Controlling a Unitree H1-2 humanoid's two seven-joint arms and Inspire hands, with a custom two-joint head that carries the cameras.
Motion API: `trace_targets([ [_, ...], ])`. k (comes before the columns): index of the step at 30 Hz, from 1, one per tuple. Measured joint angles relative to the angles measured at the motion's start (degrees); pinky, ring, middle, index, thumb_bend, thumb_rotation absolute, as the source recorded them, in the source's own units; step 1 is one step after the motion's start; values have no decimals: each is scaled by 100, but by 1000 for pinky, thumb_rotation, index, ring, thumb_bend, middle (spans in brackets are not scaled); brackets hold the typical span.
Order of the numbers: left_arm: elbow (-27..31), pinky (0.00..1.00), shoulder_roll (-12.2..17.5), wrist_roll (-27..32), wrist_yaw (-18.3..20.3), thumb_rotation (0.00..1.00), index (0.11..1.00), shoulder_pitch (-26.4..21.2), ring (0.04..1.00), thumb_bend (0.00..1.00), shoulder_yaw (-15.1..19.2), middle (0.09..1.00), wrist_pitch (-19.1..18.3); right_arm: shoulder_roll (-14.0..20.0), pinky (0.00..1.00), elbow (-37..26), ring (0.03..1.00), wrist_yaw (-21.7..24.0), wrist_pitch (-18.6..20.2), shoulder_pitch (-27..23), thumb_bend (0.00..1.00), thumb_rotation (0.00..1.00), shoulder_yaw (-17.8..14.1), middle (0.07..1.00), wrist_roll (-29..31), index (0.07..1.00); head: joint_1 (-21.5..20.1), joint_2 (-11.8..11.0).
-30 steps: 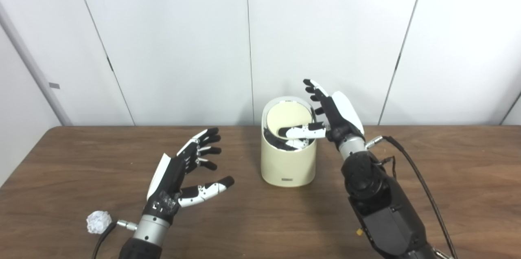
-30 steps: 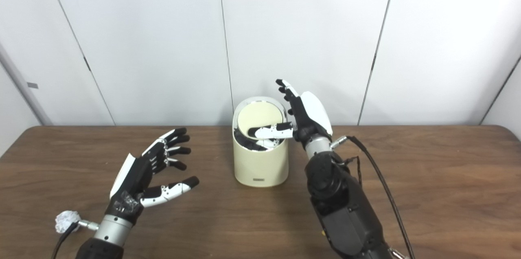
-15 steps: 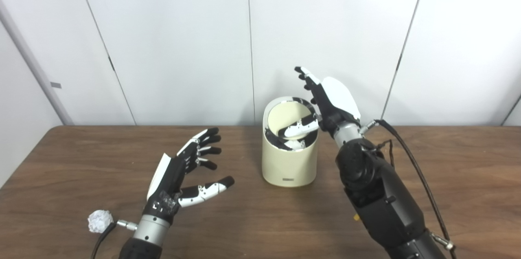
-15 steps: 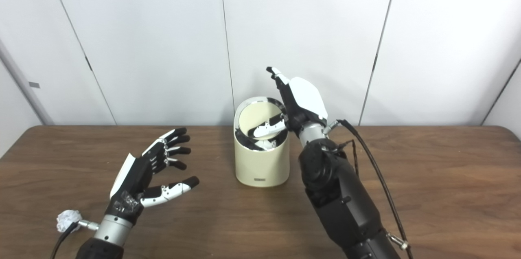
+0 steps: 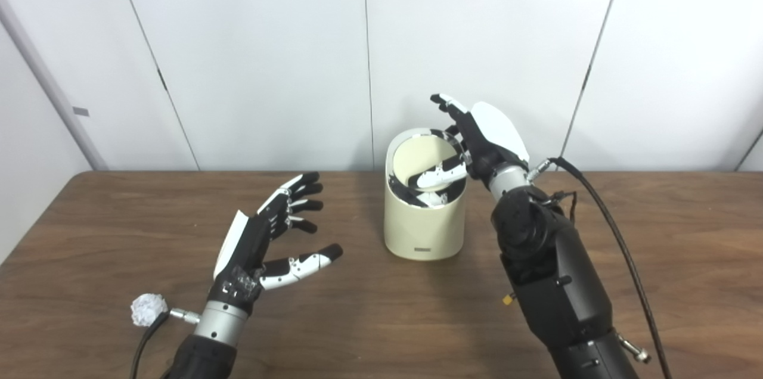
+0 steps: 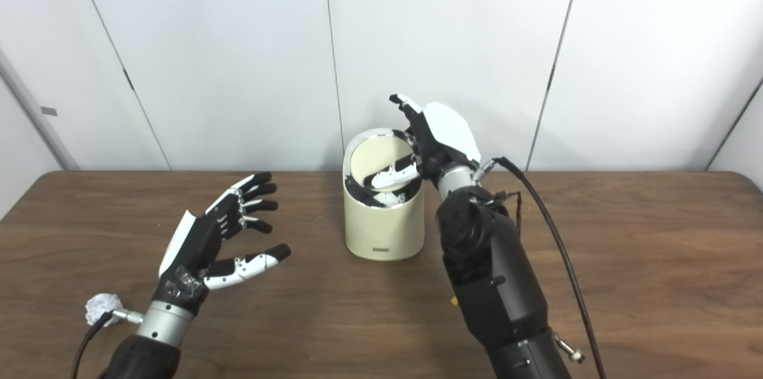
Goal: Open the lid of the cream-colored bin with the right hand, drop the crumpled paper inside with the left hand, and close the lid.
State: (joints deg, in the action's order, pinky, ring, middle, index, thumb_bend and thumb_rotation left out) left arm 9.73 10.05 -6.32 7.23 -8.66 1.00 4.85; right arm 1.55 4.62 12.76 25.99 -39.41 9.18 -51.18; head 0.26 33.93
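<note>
The cream bin (image 5: 424, 212) stands upright near the middle of the desk (image 5: 656, 236), its lid (image 5: 420, 160) still shut. The right hand (image 5: 477, 140) is at the bin's rim with fingers (image 5: 444, 106) spread and the thumb reaching over the lid, grasping nothing. The left hand (image 5: 262, 248) hovers over the desk with fingers released and empty, and the paper ball (image 5: 148, 310) lies on the desk beside its wrist.

Brown wooden table (image 5: 381, 319), white panelled wall (image 5: 256, 57) behind
</note>
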Motion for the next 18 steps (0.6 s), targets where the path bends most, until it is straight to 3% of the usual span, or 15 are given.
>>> trace_targets([
  [5,-2,613,3,0,1,118,879,0,764,699,0,845,0,-50,661,-11,859,-49,-38,87,711,365,-244,923,536,902,-17,-35],
  [9,-10,608,15,16,6,129,881,0,767,699,1,847,0,-21,667,11,843,-333,-163,283,669,537,-536,913,1270,884,-18,-35],
  [14,-12,605,12,21,10,138,879,-3,762,703,-7,846,1,223,688,-209,830,-481,-389,298,633,648,-530,905,1758,889,-18,-53],
  [18,-21,605,14,22,10,136,879,-3,764,702,-6,850,2,400,665,-505,811,-561,-428,301,658,681,-568,888,2030,889,-18,-44],
])
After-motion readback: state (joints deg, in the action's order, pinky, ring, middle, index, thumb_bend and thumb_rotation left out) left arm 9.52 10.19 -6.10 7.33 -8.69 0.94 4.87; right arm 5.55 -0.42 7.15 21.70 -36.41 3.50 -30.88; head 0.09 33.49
